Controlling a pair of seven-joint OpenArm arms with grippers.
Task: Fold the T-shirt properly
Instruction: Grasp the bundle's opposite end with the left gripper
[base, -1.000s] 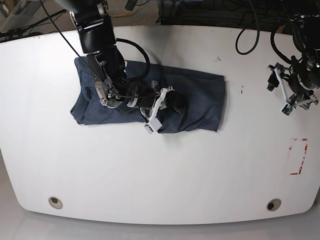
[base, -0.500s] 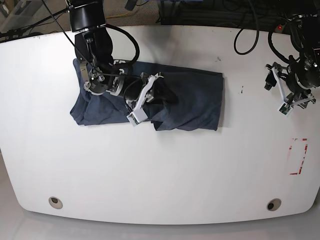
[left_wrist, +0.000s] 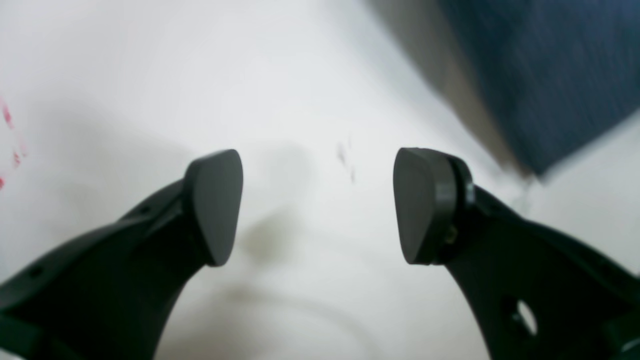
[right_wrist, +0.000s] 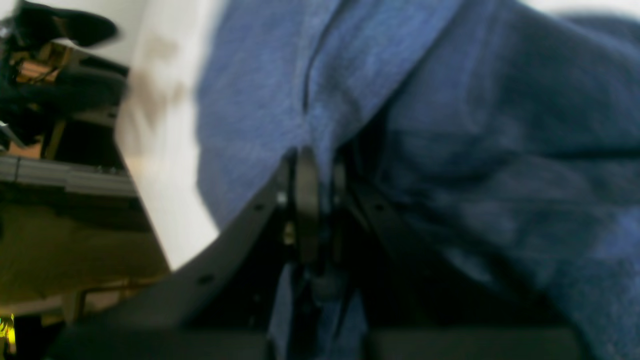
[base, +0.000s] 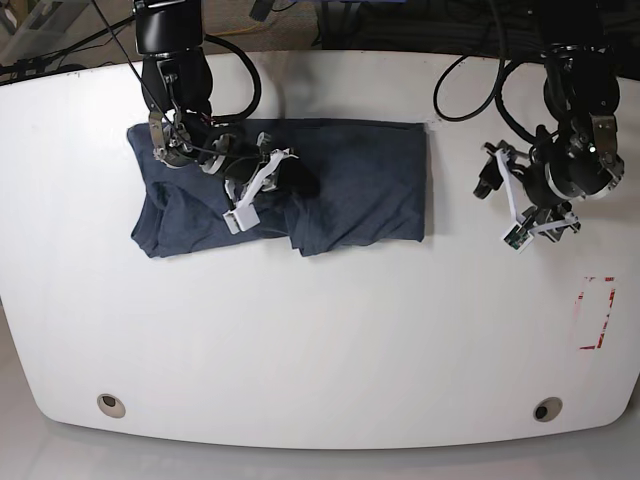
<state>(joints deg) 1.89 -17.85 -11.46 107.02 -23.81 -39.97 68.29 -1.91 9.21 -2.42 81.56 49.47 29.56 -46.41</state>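
Note:
The dark navy T-shirt (base: 370, 180) lies bunched and partly folded on the white table (base: 320, 340), toward the back left. My right gripper (base: 300, 183) sits over the shirt's middle, shut on a raised fold of blue fabric. The right wrist view shows the T-shirt (right_wrist: 500, 125) pinched between the closed fingers of that gripper (right_wrist: 317, 200). My left gripper (base: 492, 180) hovers over bare table just right of the shirt's right edge. In the left wrist view this gripper (left_wrist: 317, 205) is open and empty, with a corner of the T-shirt (left_wrist: 550, 75) at the upper right. No lettering shows.
A red tape rectangle (base: 597, 312) marks the table near its right edge. Two round grommets (base: 111, 405) (base: 546, 409) sit near the front edge. Black cables (base: 480, 70) hang over the back edge behind the left arm.
My right gripper has dragged its fold back and to the left, and the whole shirt has shifted that way. The left arm has moved left, closer to the shirt's right edge.

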